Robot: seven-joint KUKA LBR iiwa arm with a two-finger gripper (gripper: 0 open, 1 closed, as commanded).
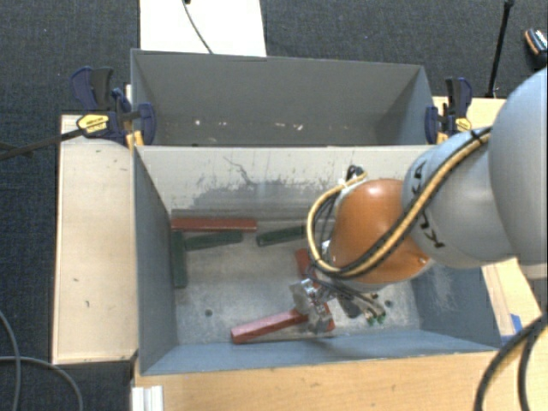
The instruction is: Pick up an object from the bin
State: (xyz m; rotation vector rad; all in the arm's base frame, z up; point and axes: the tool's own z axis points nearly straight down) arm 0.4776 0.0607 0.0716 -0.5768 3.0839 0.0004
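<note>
At the left of the grey metal bin [154, 255], a dark green bar [177, 262] lies along the foot of the wall, matt and blunt-ended. Just right of its top end a reddish-brown bar [214, 224] lies level. A second green bar [214, 241] lies close beneath it, and a shorter green bar [281, 236] lies further right. All 4 look like straight sticks of square section on a scuffed, speckled floor.

In the lower centre lies the red bar [267, 325], slightly tilted with its left end lower, near the front wall. Its right end runs in under the jaws, which sit low over it. Whether they are clenched on it or released I cannot tell.

I judge the bar stiff, light and not fragile, with flat painted faces that should give fair purchase. Held by its end it would likely droop or twist, so a hold across the narrow width nearer the middle seems safer, though the front wall leaves little room.

A small red piece [301, 258] peeps out just above the jaws, under the wrist's glossy orange cover [377, 229].
</note>
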